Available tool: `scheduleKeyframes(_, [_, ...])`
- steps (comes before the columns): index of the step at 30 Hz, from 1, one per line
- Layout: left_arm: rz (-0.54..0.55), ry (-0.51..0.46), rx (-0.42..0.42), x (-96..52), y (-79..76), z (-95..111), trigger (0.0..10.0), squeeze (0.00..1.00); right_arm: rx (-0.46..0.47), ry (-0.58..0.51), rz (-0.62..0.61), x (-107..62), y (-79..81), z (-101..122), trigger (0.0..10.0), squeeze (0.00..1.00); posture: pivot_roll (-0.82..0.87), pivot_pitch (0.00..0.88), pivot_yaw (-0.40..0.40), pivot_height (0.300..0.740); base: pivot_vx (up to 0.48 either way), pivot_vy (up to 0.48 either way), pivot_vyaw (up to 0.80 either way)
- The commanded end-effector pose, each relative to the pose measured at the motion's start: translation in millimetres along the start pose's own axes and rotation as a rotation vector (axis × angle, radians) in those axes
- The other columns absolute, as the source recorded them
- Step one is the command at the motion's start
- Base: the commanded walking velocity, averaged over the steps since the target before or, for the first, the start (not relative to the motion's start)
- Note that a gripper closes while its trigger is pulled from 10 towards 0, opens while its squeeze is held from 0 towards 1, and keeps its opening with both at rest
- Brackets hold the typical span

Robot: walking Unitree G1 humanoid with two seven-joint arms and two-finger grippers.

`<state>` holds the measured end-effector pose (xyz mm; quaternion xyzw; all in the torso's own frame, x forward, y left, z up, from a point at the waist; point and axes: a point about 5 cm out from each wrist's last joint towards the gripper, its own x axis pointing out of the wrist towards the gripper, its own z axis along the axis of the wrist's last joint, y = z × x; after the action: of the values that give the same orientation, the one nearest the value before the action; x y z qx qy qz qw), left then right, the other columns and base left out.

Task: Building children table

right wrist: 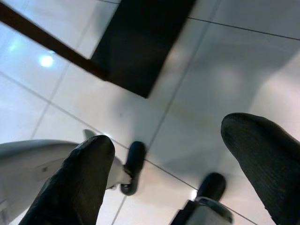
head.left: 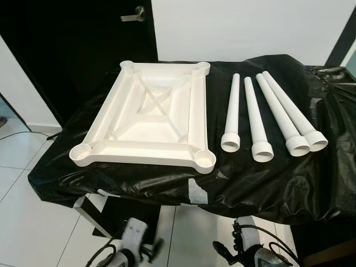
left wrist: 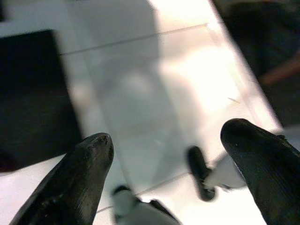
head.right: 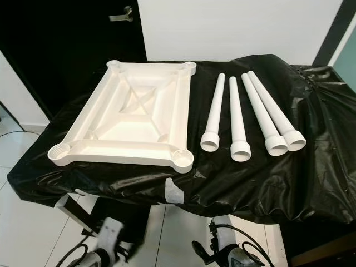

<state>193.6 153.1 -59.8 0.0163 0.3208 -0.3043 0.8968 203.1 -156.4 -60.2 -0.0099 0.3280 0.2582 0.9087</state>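
Four white table legs (head.left: 261, 118) lie side by side on the surface (head.left: 167, 183), which is draped in black plastic sheeting. Their wide threaded ends face the robot, narrow ends point away. The two legs on the robot's right touch along their length; the other two lie apart from them and from each other.

Just beside the legs, toward the robot's left, the white tabletop (head.left: 149, 117) rests upside down on the same sheeting, ribbed underside up. A round threaded socket sits at each of its four corners; all four sockets stand empty. A diagonal cross brace shows in the middle panel.

Left tool (left wrist: 166, 154): arm hangs low in front of the surface edge. Fingers spread wide apart, nothing between them, touching nothing. The wrist view looks down at pale floor tiles and the robot's own foot.

Right tool (right wrist: 168, 154): likewise hanging low, fingers spread wide, gripping nothing, over the tiled floor (right wrist: 225, 70). A dark surface frame member crosses the tiles in that view.

Behind the surface: a black door with a metal handle (head.left: 133, 15), next to a white wall.
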Motion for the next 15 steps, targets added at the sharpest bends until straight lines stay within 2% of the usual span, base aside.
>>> scheduleKeyframes(1, [-0.041, 0.014, 0.017, -2.8, 0.7, -2, 10.0, 0.00, -0.001, 0.004, 0.026, -1.6, 2.3, -3, 10.0, 0.00, 0.13, 0.000, -0.002, 0.740, 0.000, 0.000, 0.00])
scheduleKeyframes(2, [-0.097, 0.003, 0.043, -4.8, -1.0, 1, 10.0, 0.00, -0.002, -0.019, 0.068, -2.2, 2.9, 0, 10.0, 0.00, 0.12, 0.000, 0.001, 0.740, 0.000, 0.000, 0.00])
scheduleKeyframes(8, [-0.139, -0.016, 0.078, -7.1, -1.4, 6, 10.0, 0.00, -0.012, -0.056, 0.137, -2.1, 5.6, 6, 10.0, 0.00, 0.12, 0.000, -0.002, 0.740, 0.000, 0.000, 0.00])
scheduleKeyframes(11, [-0.159, -0.056, 0.099, -9.3, 0.4, 17, 10.0, 0.00, -0.022, -0.104, 0.275, 0.2, 17.6, 17, 10.0, 0.00, 0.13, 0.000, -0.005, 0.740, 0.000, 0.000, 0.00])
scheduleKeyframes(13, [-0.159, -0.056, 0.099, -9.3, 0.4, 17, 10.0, 0.00, -0.022, -0.104, 0.275, 0.2, 17.6, 17, 10.0, 0.00, 0.13, 0.000, -0.005, 0.740, 0.000, 0.000, 0.00])
scheduleKeyframes(15, [-0.195, -0.088, 0.111, -12.3, 0.0, 26, 10.0, 0.00, -0.063, -0.137, 0.384, -1.8, 25.7, 27, 10.0, 0.00, 0.14, 0.000, 0.003, 0.740, 0.000, 0.000, 0.00])
